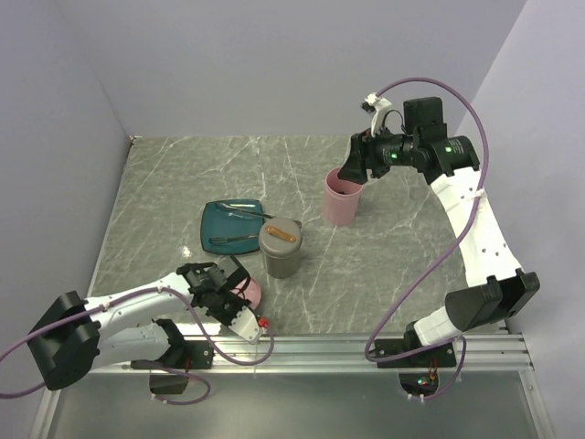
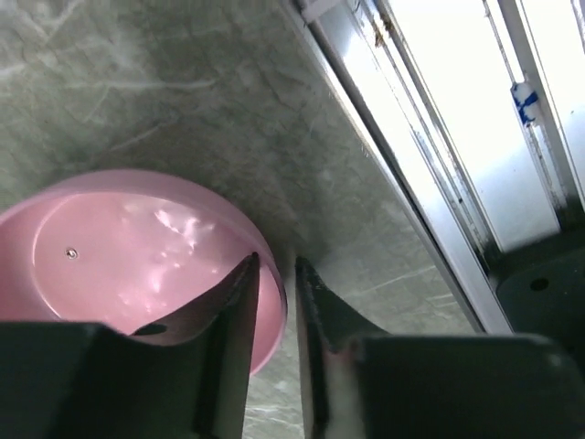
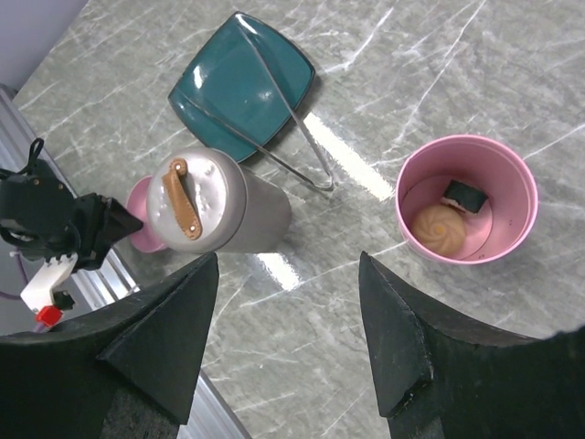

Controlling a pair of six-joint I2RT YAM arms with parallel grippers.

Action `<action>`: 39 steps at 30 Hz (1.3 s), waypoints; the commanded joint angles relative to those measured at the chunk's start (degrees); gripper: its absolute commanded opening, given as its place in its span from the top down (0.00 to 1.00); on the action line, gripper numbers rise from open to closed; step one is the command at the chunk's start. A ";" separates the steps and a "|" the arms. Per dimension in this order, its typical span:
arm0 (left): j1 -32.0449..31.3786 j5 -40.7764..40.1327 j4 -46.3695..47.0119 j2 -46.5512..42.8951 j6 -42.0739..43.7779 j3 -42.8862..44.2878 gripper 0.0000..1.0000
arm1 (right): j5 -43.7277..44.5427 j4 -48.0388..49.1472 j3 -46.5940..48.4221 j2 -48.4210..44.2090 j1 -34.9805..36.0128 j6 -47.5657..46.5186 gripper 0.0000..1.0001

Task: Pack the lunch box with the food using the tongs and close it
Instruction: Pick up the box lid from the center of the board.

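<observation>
tongs (image 3: pixel 291 112) on plate (image 3: pixel 233 87), rear-left | canister (image 1: pixel 281 249) just front-right of plate | tub (image 1: pixel 340 210) right, food (image 3: pixel 439 226) inside | lid (image 2: pixel 137 256) at near desk (image 1: pixel 411 256) edge, before canister

The table (image 1: pixel 174 174) is showing polished, grey-veined stone, glaring with reflections. Near its front edge the pink lid (image 2: pixel 137 247) is gleaming as glossy plastic. The tongs (image 3: pixel 320 178) are shining as bare metal on the smooth teal plate (image 3: pixel 228 82). The grey canister (image 3: pixel 247 219) is looking satin, its strap (image 3: pixel 181 197) leathery.

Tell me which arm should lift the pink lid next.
Left. The left gripper straddles the rim of the pink lid, ready to clamp it. The right gripper hangs open above the pink cup, far from that lid.
</observation>
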 commanded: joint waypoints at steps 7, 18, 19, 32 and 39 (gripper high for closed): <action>-6.22 8.24 -2.85 -0.67 -6.60 6.61 1.00 | -0.43 1.84 -0.79 -3.16 -0.60 0.62 0.30; -6.58 37.52 -2.80 1.71 -36.91 40.01 1.00 | -12.20 5.52 -2.72 -4.92 -11.39 5.55 0.30; -6.58 39.11 -0.68 1.79 -42.59 41.24 1.00 | -12.90 5.87 -2.20 -5.35 -12.36 5.63 0.30; 7.64 47.48 55.12 -0.14 -103.44 43.82 1.00 | -25.47 15.52 -9.57 -9.04 -21.95 14.14 0.30; 9.07 36.93 47.61 -2.34 -89.08 46.53 1.00 | -34.88 38.18 -17.21 -9.67 -21.43 36.80 0.30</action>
